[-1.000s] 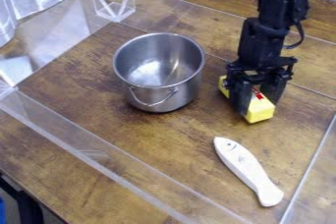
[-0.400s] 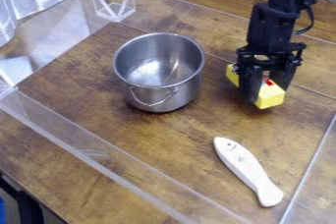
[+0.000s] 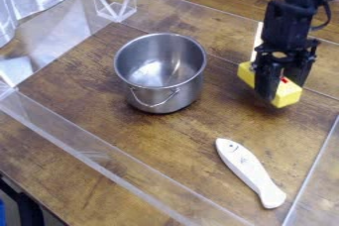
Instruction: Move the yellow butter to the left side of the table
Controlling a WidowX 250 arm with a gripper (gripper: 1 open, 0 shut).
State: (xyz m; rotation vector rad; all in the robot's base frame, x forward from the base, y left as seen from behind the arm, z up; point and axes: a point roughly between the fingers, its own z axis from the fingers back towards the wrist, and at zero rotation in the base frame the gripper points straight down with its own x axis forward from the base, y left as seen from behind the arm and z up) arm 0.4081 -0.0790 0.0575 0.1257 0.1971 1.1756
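The yellow butter (image 3: 281, 96), a small bright-yellow block, sits between the black fingers of my gripper (image 3: 281, 79) at the right side of the dark wood table (image 3: 79, 86). The gripper points down and is shut on the butter, which looks raised a little off the planks. Its fingers cover the block's middle, so the left end and the right end show. The arm rises out of the top of the view.
A steel pot (image 3: 159, 69) with a wire handle stands left of the butter, near the middle. A white spatula-like utensil (image 3: 249, 170) lies at the front right. Clear plastic walls (image 3: 79, 141) edge the table at front and back left.
The gripper has moved up and to the right in the picture, carrying the yellow butter with it. The pot and the white utensil have stayed put.
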